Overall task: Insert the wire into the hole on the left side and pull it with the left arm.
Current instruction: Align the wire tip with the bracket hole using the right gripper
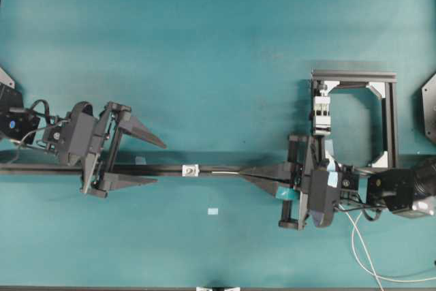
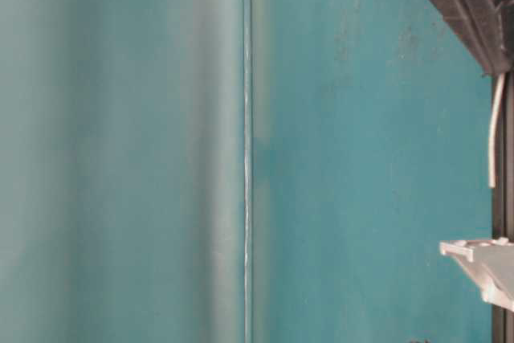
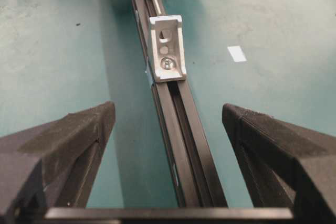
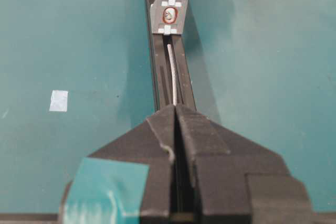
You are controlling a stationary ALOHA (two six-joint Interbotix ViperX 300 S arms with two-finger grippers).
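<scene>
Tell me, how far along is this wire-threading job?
Done: the right gripper is shut on the wire, its tip aimed along the rail at the bracket. In hand: closing the gap, since the tip stops short of the hole. Left: threading it through, then the left gripper, waiting open on the far side, must grab and pull.

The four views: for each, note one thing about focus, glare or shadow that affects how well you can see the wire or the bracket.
Overhead: even light, but the wire is a faint line. Table-level: mostly blurred teal, with a bright glare streak; bracket visible at the lower right edge. Left wrist: bracket sharp, left hand fingers soft in the foreground. Right wrist: wire tip clear near the hole; right hand blurred, the bracket's shadow falling right.
</scene>
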